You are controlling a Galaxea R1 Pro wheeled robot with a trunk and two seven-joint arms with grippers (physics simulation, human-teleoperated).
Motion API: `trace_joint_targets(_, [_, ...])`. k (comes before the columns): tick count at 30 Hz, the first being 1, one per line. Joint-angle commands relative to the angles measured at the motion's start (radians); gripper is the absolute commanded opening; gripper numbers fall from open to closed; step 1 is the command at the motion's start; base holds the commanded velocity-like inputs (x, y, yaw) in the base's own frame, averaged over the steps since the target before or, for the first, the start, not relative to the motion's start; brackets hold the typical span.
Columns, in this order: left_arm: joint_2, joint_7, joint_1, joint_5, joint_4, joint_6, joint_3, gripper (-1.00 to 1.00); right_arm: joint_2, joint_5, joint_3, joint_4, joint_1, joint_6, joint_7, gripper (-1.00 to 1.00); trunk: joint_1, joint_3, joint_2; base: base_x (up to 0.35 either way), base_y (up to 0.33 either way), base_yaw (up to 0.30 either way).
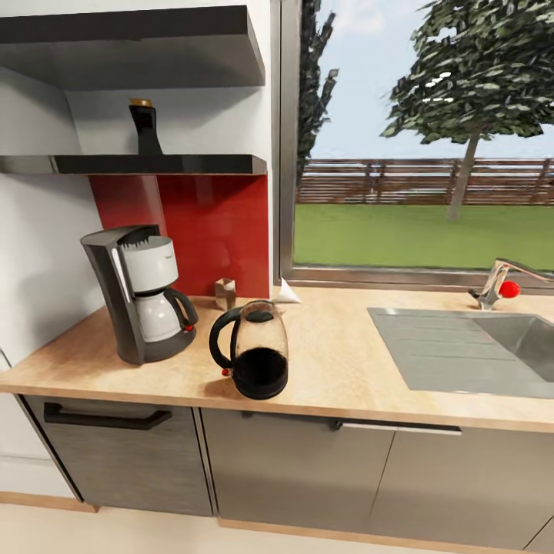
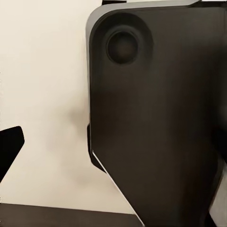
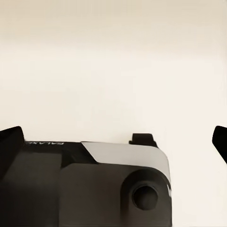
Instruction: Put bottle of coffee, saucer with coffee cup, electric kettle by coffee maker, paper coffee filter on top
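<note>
The coffee maker (image 1: 138, 296) stands at the left end of the kitchen countertop (image 1: 338, 369). The electric kettle (image 1: 254, 350) sits just to its right, near the front edge. The bottle of coffee (image 1: 145, 127) stands on the kitchen shelf (image 1: 131, 164) above the machine. The paper coffee filter (image 1: 286, 292) lies at the back of the counter by the window frame. The saucer and coffee cup are out of view. My right gripper (image 3: 113, 146) is open over pale floor, its fingertips (image 3: 10, 142) far apart. My left gripper (image 2: 113, 151) looks open, with one fingertip (image 2: 9, 149) showing beside a dark robot part.
A small shiny brown box (image 1: 225, 292) stands behind the kettle against the red backsplash. A steel sink (image 1: 477, 346) with a faucet (image 1: 500, 281) takes up the counter's right side. A second shelf (image 1: 131, 46) hangs above the bottle. Dark cabinet fronts (image 1: 292, 469) run below.
</note>
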Motion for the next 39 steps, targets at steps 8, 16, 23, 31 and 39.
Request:
trace_joint_targets(8, [0.001, 0.001, -0.002, 0.001, 0.0, -0.001, 0.0, 1.0, 0.005, 0.0, 0.002, -0.026, 0.0, -0.001, 0.005, 1.0, -0.031, 0.024, 0.056, 0.0, 0.0, 0.0])
trace_joint_targets(16, [0.036, 0.004, -0.003, 0.002, -0.001, 0.0, 0.0, 1.0, 0.009, 0.001, 0.003, -0.163, 0.0, -0.212, 0.003, 1.0, -0.061, 0.049, 0.112, 0.0, 0.0, 0.0])
trace_joint_targets(23, [0.037, 0.004, -0.004, 0.003, -0.001, 0.0, 0.0, 1.0, 0.04, -0.004, 0.002, -0.316, -0.001, -0.259, 0.0, 1.0, -0.088, 0.071, 0.161, -0.121, 0.0, 0.0])
trace_joint_targets(31, [0.038, 0.004, -0.005, 0.004, -0.002, 0.001, 0.0, 1.0, 0.08, -0.004, 0.003, -0.489, -0.001, -0.258, 0.0, 1.0, -0.119, 0.096, 0.217, -0.111, 0.0, 0.0])
trace_joint_targets(39, [0.036, 0.003, -0.005, 0.004, -0.002, 0.002, 0.0, 1.0, 0.099, -0.004, 0.003, -0.607, -0.001, -0.257, -0.002, 1.0, -0.15, 0.121, 0.273, -0.086, 0.0, 0.0])
